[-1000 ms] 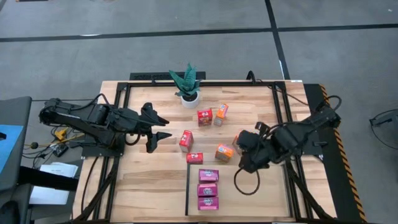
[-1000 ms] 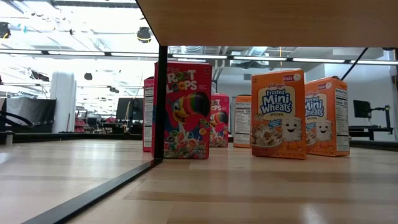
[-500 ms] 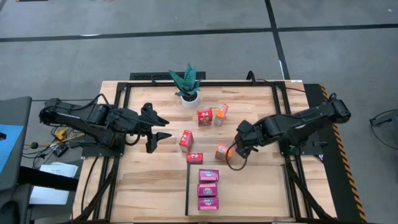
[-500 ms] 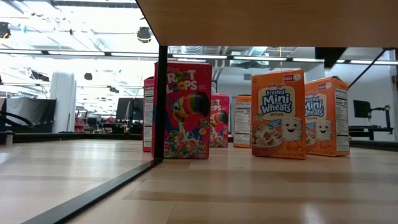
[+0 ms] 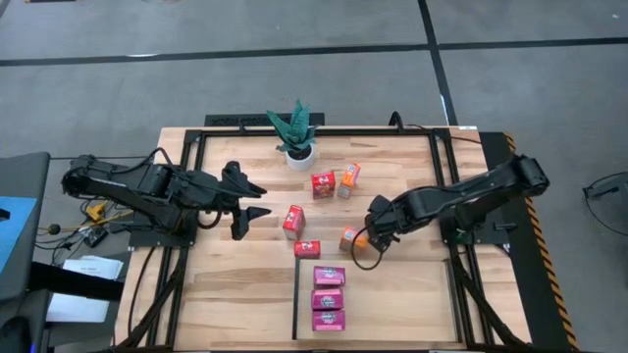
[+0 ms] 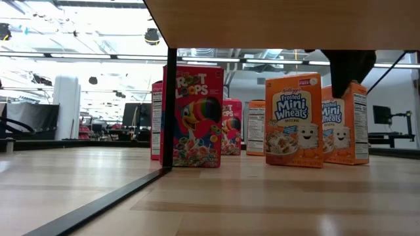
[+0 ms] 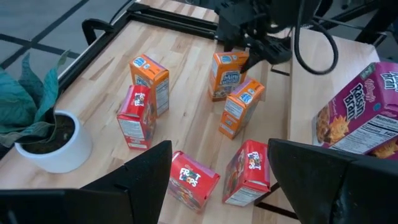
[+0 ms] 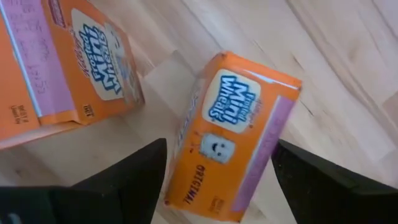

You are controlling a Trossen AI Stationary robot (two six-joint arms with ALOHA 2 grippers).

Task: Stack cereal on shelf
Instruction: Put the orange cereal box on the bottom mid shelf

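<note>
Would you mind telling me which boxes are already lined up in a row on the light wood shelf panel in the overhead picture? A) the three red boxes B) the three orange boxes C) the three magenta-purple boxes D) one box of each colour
C: the three magenta-purple boxes lie in a line on the shelf, while the orange and red boxes stand scattered on the tabletop beyond its black edge.

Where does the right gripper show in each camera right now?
High view: right gripper just right of centre, over the orange Mini-Wheats boxes.
Low view: upper right, in front of the rightmost orange box.
Left wrist view: top centre, above an orange box.
Right wrist view: its jaws at the bottom, open around a tilted orange box.
Shared landmark: the orange Mini-Wheats boxes.
</note>
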